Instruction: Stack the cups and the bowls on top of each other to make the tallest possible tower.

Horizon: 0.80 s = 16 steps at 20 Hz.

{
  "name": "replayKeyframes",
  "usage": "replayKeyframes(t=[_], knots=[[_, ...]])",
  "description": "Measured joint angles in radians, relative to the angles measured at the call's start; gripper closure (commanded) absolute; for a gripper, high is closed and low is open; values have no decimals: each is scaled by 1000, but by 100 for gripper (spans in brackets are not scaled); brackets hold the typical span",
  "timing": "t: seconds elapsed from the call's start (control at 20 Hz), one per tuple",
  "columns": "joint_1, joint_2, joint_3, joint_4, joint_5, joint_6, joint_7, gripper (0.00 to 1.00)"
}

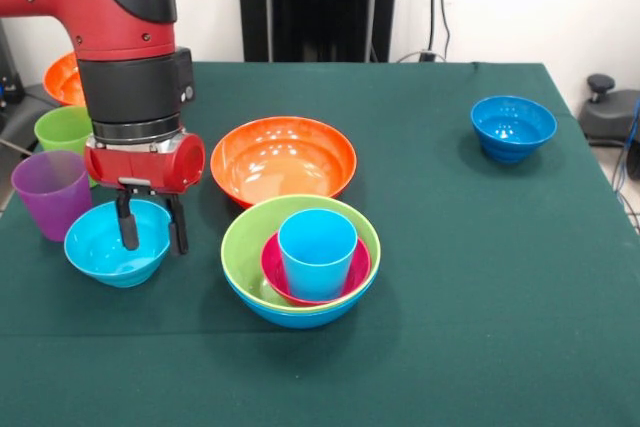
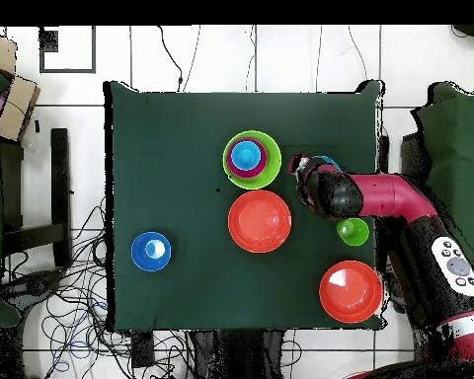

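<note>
The tower [image 1: 300, 292] stands at the front middle: a large blue bowl, a lime green bowl [image 1: 245, 242], a small magenta bowl [image 1: 272, 269] and the light blue cup [image 1: 317, 247] nested upright on top. It also shows in the overhead view [image 2: 252, 159]. My gripper [image 1: 152, 235] is open and low over the small cyan bowl [image 1: 105, 247]. One finger [image 1: 127, 229] is inside the bowl and the other hangs just outside its right rim. In the overhead view the gripper [image 2: 302, 170] hides most of that bowl. The purple cup [image 1: 50, 192] and the lime green cup [image 1: 62, 130] stand upright just left of the gripper.
A large orange bowl [image 1: 283, 159] sits just behind the tower, close to the gripper's right. A second orange bowl [image 1: 62, 77] lies at the far left, partly behind the arm. A small dark blue bowl [image 1: 513, 127] sits alone at the far right.
</note>
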Motion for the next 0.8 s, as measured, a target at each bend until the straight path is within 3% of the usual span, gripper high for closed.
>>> replayKeyframes(t=[0.8], knots=[[7,45,-34,1,-34,0,0,0]])
